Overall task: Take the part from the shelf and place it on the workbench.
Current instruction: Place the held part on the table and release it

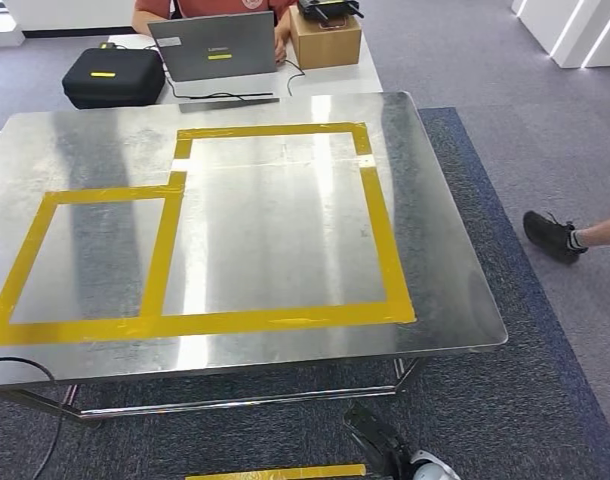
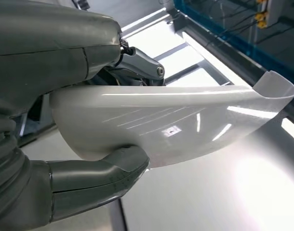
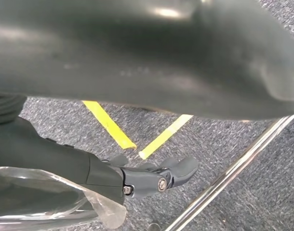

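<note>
One white curved part [image 2: 174, 122] sits in the left hand [image 2: 61, 120], pinched between the thumb beneath and darker fingers above, out of the head camera's view. It looks light, thin, stiff and glossy, so likely slippery; holding the thick end seems sound. The right hand [image 3: 113, 175] hangs near the floor at 5 o'clock, touching clear plastic; whether it grips, I cannot tell.
</note>
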Controlling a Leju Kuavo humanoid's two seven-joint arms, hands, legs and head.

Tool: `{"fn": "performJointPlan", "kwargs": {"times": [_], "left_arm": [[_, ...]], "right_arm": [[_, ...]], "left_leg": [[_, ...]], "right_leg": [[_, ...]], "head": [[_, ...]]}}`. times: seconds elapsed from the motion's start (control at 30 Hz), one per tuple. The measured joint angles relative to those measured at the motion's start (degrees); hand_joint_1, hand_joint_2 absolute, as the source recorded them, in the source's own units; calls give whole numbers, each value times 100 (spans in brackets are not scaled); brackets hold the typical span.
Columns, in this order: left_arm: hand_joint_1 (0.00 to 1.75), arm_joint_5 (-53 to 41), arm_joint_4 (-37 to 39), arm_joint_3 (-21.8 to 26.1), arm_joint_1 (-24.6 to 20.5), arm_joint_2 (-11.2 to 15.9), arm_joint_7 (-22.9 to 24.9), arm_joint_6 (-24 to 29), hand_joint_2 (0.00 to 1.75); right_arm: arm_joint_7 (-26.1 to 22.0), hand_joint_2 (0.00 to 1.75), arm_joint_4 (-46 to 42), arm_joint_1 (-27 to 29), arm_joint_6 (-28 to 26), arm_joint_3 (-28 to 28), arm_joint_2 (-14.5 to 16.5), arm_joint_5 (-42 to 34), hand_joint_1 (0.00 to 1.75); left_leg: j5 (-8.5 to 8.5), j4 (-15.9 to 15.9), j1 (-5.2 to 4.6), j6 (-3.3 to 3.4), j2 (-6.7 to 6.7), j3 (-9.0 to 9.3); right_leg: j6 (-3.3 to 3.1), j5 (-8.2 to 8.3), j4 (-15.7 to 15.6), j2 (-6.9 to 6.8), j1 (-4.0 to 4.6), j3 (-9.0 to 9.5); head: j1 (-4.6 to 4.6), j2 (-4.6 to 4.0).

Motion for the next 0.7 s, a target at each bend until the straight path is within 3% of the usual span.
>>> {"fn": "performJointPlan", "kwargs": {"times": [0.3,0.7], "left_arm": [[175,-1010,1571,-315,-744,394,893,-473,175],[175,-1837,2489,-1007,-1307,427,1248,-766,175]], "right_arm": [[66,0,8,-11,-63,67,0,-97,0],[416,0,-76,-51,-25,145,0,-75,0]], "left_leg": [[3,0,2,-3,1,0],[2,3,0,-2,1,-4]], "right_leg": [[-5,4,1,3,3,-1],[-5,5,0,3,0,-2]], "head": [[-1,0],[0,0]]}}
